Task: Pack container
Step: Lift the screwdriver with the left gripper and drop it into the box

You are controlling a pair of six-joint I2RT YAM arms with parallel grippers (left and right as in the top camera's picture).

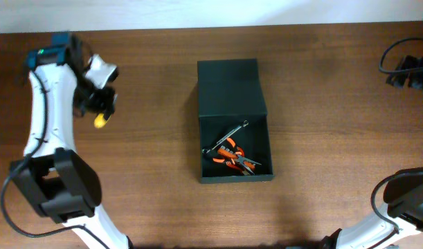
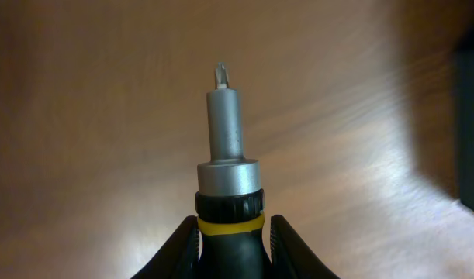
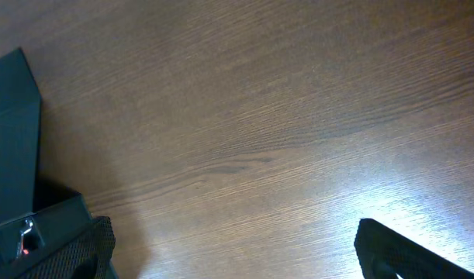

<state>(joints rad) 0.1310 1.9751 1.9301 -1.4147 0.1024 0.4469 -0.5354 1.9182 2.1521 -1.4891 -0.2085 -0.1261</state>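
Left gripper (image 2: 233,229) pinches a screwdriver (image 2: 227,132), well left of the container (image 1: 232,83) (lid open, pliers (image 1: 235,158) inside); right gripper (image 3: 237,260) spread wide.

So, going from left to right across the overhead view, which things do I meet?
screwdriver → container → right arm

We see the screwdriver (image 2: 229,178) only down to its yellow band; its handle runs off the lower edge inside the left claw (image 2: 230,244). Overhead, the tools (image 1: 232,155) in the container (image 1: 235,178) overlap, too small to count. The right claw (image 3: 238,260) shows only finger ends
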